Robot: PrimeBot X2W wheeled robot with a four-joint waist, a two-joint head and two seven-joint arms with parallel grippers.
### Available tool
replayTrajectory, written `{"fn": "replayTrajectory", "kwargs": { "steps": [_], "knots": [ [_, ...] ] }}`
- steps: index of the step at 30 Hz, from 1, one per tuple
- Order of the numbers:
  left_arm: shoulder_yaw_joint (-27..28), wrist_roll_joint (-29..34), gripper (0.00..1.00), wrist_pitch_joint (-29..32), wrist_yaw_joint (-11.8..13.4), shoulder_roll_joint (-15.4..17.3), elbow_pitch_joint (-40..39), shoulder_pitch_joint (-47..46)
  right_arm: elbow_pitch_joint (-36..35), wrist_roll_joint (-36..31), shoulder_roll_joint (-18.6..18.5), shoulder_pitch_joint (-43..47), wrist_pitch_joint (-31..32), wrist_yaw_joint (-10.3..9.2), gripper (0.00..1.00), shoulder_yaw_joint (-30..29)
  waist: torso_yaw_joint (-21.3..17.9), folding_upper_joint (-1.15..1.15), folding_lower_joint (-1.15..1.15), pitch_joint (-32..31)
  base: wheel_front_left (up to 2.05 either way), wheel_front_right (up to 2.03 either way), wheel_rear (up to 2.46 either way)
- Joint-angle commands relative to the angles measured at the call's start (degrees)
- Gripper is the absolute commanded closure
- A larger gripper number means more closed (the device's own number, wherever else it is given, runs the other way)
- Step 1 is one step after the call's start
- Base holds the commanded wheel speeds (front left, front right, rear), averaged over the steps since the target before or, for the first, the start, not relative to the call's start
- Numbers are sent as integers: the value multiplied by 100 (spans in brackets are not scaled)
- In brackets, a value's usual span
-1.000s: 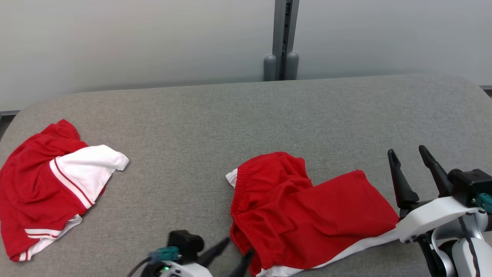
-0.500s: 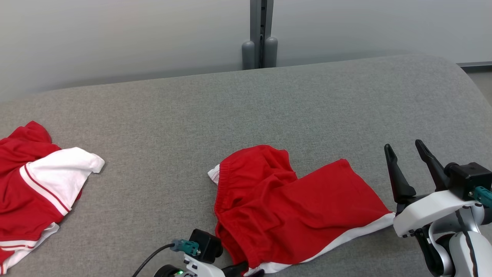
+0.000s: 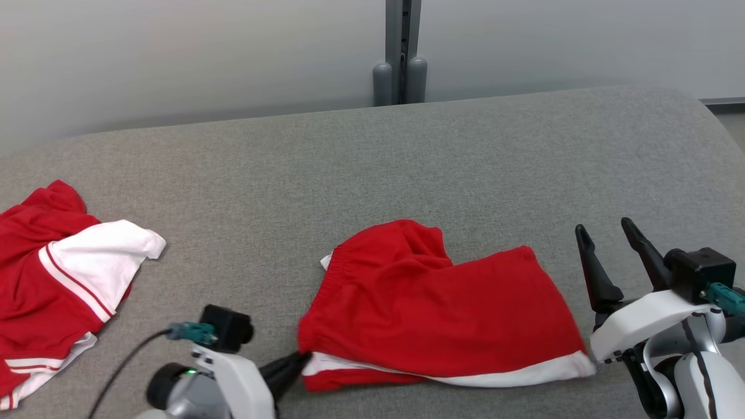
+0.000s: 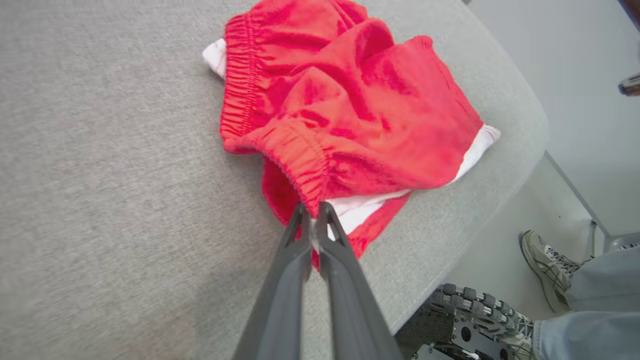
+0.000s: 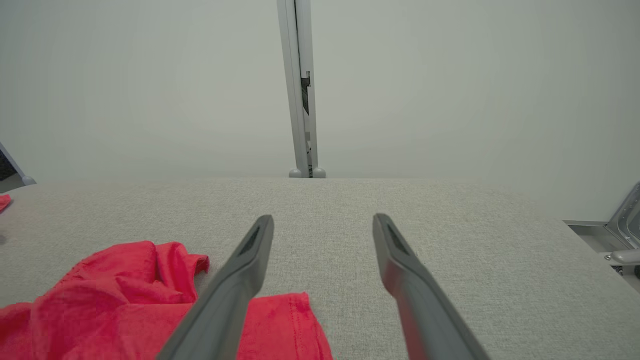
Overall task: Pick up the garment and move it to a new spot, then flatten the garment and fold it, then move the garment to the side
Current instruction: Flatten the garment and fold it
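- Grey woven fabric is covering a broad padded table (image 3: 465,163) with rounded corners, backing onto a pale wall (image 3: 174,58) that is split by a grey metal post (image 3: 399,52).
- A pair of red fabric shorts (image 3: 442,314) with white hem trim is lying crumpled near the middle of the table's front edge, the elastic waistband facing left.
- The left gripper (image 3: 300,358) is clamping the near-left corner of the shorts, its dark fingers (image 4: 295,260) pressing together on red cloth by the waistband.
- The right gripper (image 3: 603,228) is hovering toward the front right corner, just beside the hem, fingers spread wide and holding nothing.
- A second red-and-white garment (image 3: 58,291) is sitting bunched at the table's left edge, well apart.
- A person's pale sneaker (image 4: 542,267) is showing on the floor beyond the table's edge.
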Motion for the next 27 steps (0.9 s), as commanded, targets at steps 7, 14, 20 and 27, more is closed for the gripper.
{"fn": "replayTrajectory", "kwargs": {
  "steps": [7, 14, 20, 27],
  "knots": [
    [-20, -478, 100, 354, -51, 788, -89, -76, 20, 61, -61, -70, 68, 1, 0, 100, 24, 0, 0, -9, 0, 0, 0],
    [-636, -981, 100, 45, -44, 1637, -458, 150, 45, 86, -134, -43, 98, 1, 0, 73, 39, 0, 0, -18, 0, 0, 0],
    [-839, -1145, 0, -269, -44, 1829, -328, 202, 77, 77, -96, -23, 133, 1, 0, 99, 133, 0, 0, -70, 0, 0, 0],
    [-778, -979, 0, -749, 37, 1987, -257, 218, 117, 106, -47, 23, 103, 1, 0, 148, 230, 0, 0, -205, 0, 0, 0]
  ]
}}
